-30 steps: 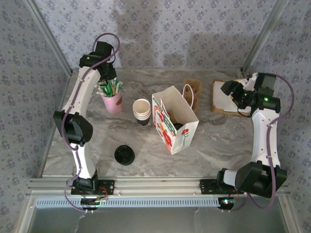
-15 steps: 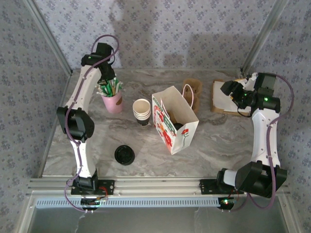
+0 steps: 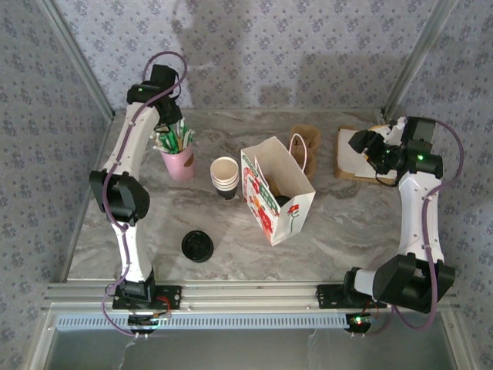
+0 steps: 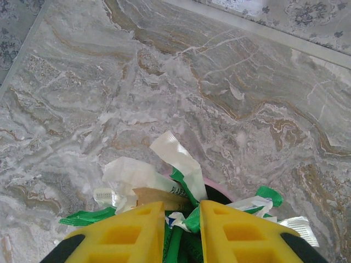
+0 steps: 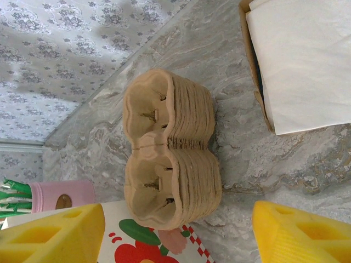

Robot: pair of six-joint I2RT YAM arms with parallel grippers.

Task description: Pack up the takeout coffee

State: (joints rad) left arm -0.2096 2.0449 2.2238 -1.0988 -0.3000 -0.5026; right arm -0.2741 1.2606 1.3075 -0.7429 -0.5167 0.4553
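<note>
Left gripper (image 4: 181, 209) hangs directly over the pink cup (image 4: 217, 189) at the far left of the marble table (image 3: 347, 223). Its yellow fingers (image 4: 131, 227) are drawn nearly together with a green-and-white straw (image 4: 174, 244) in the narrow gap. Whether the pads actually clamp that straw cannot be told. Judgement: the step in hand is drawing one straw to go with the drink.

The right gripper (image 5: 178, 219) is spread wide and holds nothing. It is poised above the far right of the table, looking down on the stack of pulp cup carriers (image 5: 170, 159) and the white napkins (image 5: 307, 60) in their brown tray. This is a waiting pose, clear of the bag.

The takeout coffee (image 3: 281, 200) is judged to be the dark round top seen low inside the paper bag (image 3: 289, 220), which stands upright mid-table with its mouth open upward. The cup's sides are hidden, so this is not certain. A separate black lid (image 3: 197, 246) lies on the near-left table, well apart from the bag.

Clearances:
- The straw cup stands near the back edge, and the enclosure's left rail is close to the left arm. A withdrawal should go straight up.
- The stack of lidless cups (image 3: 224, 179) stands between the straw cup and the bag. Carry the straw above it.
- The bag's mouth is narrow, and one white handle (image 3: 305, 158) loops at its far side. Enter from above, not across the rim.
- The carrier stack sits just beside the bag's far corner, which leaves little room there.
</note>
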